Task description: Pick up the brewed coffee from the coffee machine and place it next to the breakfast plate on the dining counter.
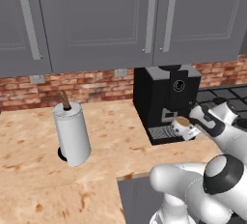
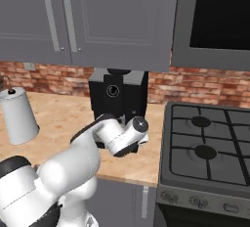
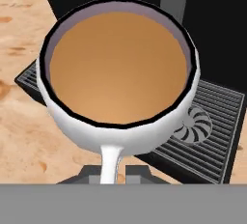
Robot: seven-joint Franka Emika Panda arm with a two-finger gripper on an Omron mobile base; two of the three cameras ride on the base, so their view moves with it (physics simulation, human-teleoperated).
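Grey cabinets (image 1: 96, 20) hang over a brick wall (image 1: 72, 85) and a speckled wooden tabletop (image 1: 34, 141). To the right in the right base view sits a dark stove (image 2: 207, 157). The black coffee machine (image 1: 164, 97) stands on the tabletop against the wall, its ribbed drip tray (image 3: 217, 131) at the front. A white paper-towel roll (image 1: 72, 133) stands upright, well to the machine's left. The mug (image 3: 118, 80), full of light brown coffee, sits at the drip tray's front edge. The end effector (image 3: 112, 172) is clenched on the mug's handle (image 3: 111, 162), a dark fingertip (image 3: 91, 174) on either side.
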